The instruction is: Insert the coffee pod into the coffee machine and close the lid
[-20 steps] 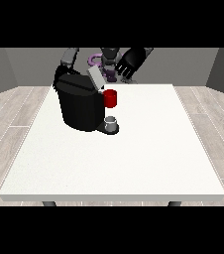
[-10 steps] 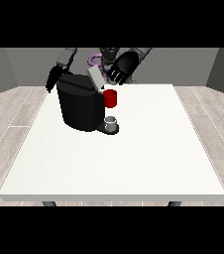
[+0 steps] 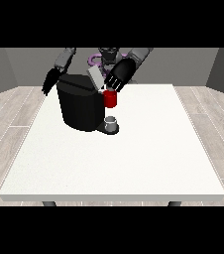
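Hand at the view's right [image 3: 120, 74], fingers spread and holding nothing, sits just above and behind the tilted open lid [image 3: 95, 78]; coffee machine [image 3: 80, 103] stands directly below; pod not discernible; other hand [image 3: 49, 82] farther off.

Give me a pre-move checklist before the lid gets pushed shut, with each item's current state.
1. Lid raised, tilted above the coffee machine: ok.
2. Pod seated in the machine: cannot tell, none visible.
3. Hand at the view's right beside the lid, fingers spread: ok.
4. Hand at the view's left clear of the lid, hanging at the machine's side: ok.
5. Machine upright on the table: ok.
6. Cup under the red spout part: ok.
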Available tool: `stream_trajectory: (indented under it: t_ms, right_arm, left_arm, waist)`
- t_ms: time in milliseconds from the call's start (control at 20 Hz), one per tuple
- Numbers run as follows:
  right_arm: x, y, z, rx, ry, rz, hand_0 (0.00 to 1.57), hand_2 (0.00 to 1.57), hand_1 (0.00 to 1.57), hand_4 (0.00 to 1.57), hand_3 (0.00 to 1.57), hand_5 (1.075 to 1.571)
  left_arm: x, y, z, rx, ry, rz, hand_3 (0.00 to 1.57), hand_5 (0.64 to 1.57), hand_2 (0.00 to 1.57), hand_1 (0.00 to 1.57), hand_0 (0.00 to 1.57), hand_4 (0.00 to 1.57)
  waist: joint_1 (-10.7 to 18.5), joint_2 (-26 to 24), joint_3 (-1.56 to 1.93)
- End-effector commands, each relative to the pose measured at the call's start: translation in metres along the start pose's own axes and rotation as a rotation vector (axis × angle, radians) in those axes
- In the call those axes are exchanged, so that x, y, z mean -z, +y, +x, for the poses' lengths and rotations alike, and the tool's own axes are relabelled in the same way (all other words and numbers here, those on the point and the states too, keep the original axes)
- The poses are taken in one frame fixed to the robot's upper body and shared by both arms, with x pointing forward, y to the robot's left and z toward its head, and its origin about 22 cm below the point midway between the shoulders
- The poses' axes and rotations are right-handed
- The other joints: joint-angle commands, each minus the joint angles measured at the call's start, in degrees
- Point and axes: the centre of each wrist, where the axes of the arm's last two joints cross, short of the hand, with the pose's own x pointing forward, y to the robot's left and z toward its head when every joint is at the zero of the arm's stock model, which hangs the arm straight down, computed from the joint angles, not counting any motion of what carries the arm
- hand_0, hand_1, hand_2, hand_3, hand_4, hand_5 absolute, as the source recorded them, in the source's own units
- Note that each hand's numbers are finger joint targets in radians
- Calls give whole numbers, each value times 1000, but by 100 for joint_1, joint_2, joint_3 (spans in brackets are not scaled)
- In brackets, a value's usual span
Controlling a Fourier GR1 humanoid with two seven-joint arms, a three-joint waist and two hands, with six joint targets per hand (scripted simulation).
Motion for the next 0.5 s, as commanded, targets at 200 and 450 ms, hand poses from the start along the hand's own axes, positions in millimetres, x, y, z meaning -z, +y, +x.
stream_trajectory:
  t_ms: [200, 450]
  right_arm:
    - [15, -18, 14, -1, -2, -20, 0, 0, 0, 131, 0, 1571]
    - [7, 8, 13, -5, -30, -18, 0, 0, 0, 169, 0, 1571]
  left_arm:
    - [1, -3, -3, 7, -15, -16, 1209, 1571, 1245, 1200, 1200, 439]
    - [7, -7, 7, 7, -24, 12, 1200, 1571, 1235, 1169, 1169, 422]
  waist:
    - [84, 158, 0]
    - [-37, 265, -1]
